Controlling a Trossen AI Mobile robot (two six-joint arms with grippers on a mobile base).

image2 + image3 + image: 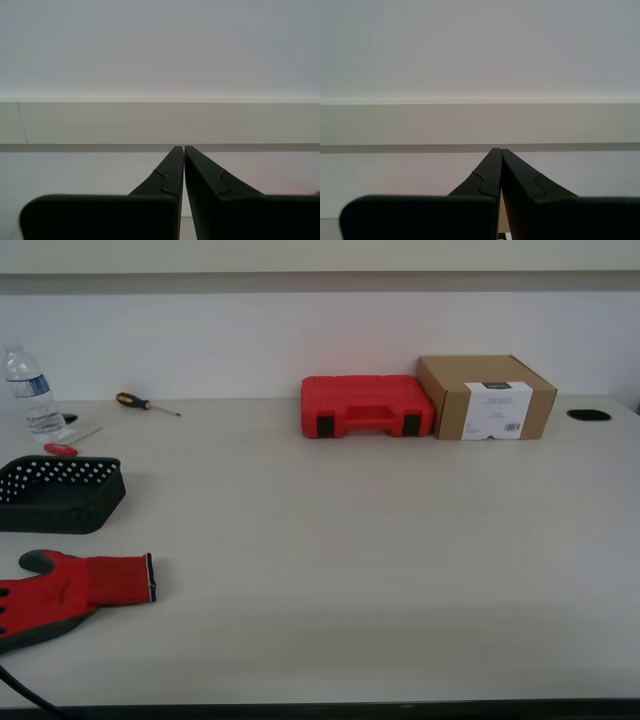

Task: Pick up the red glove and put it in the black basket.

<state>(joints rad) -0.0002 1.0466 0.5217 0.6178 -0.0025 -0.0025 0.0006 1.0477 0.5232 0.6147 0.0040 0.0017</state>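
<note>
Along the table's [400, 570] far edge we observe a water bottle [30, 392], two screwdrivers [145, 403] [70, 444], a red tool case [366, 406] touching a cardboard box [487, 396], and a cable grommet [588, 415].

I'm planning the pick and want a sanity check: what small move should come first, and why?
Probably bring one arm down toward the red glove, opening its jaws on the way. Both my first gripper and my second gripper are shut on nothing and face the wall, while the glove lies flat on the table, just in front of the black basket.
</note>
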